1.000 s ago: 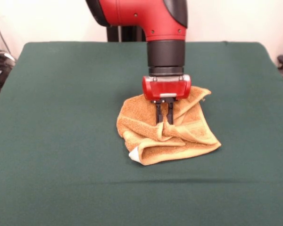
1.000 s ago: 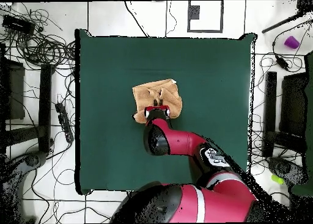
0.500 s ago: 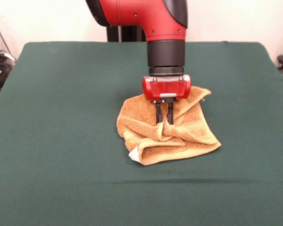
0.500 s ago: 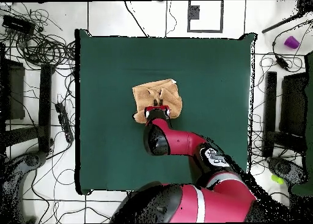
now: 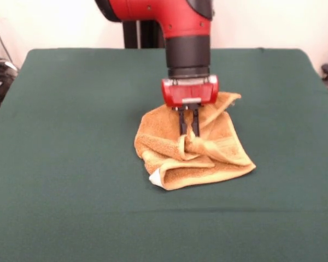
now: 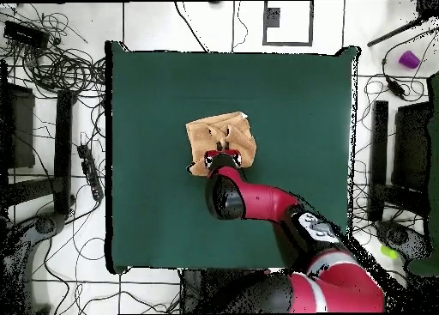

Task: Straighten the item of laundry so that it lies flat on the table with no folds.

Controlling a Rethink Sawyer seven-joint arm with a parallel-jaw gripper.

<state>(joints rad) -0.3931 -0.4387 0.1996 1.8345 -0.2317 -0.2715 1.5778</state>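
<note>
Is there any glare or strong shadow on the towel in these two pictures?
Front view: no glare on the towel; only soft shade inside its folds and under the gripper. Overhead view: the towel is evenly lit, but the arm hides its near edge.

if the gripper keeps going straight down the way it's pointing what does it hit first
The gripper points straight down, its fingers pinched on a raised fold of the towel. It would press into that bunched towel first, with the green table beneath it.
</note>
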